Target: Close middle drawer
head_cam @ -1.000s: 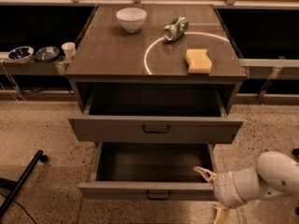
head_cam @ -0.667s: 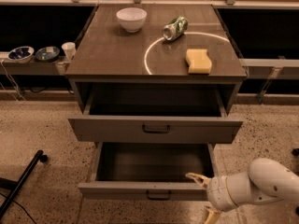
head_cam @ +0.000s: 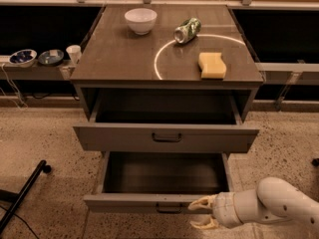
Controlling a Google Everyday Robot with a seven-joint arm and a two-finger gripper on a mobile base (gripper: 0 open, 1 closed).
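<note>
Middle drawer (head_cam: 144,202) stands pulled far out under the upper drawer (head_cam: 119,137), which is also open; both show bare dark floors. Gripper (head_cam: 203,213) sits at its front, right of the handle (head_cam: 168,209), jaws partly open and holding nothing. A bowl (head_cam: 140,20), can (head_cam: 187,30) and sponge (head_cam: 212,65) rest on top.
</note>
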